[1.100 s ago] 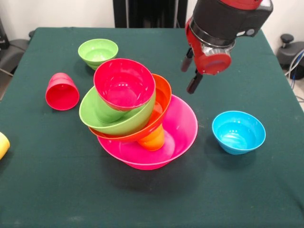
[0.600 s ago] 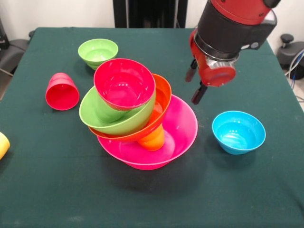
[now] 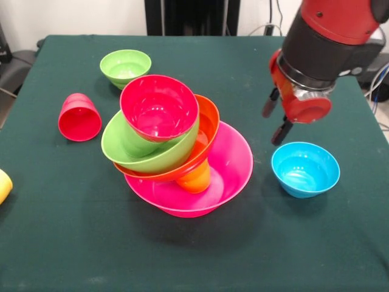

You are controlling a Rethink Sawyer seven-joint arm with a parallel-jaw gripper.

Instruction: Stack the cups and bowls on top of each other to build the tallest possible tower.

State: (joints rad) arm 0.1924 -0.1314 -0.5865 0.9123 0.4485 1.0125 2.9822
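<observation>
The tower stands mid-table. Its base is a very large pink bowl (image 3: 234, 173), with an orange cup (image 3: 197, 178) inside it. An orange bowl (image 3: 209, 121), a large green bowl (image 3: 137, 159) and a small red bowl (image 3: 159, 108) lean left on top. A small blue bowl (image 3: 305, 169) sits alone to the right. My gripper (image 3: 275, 117) hangs open and empty just above and left of the blue bowl. A small green bowl (image 3: 125, 67) stands at the back left. A red cup (image 3: 79, 117) lies on its side at the left. A yellow cup (image 3: 3, 185) pokes in at the left edge.
The dark green cloth-covered table (image 3: 194, 255) stretches across the view. Black equipment (image 3: 372, 64) and cables stand beyond its right edge.
My gripper has moved to the right and a little lower, from beside the tower's orange bowl to just above the blue bowl. The bowls and cups have not moved.
</observation>
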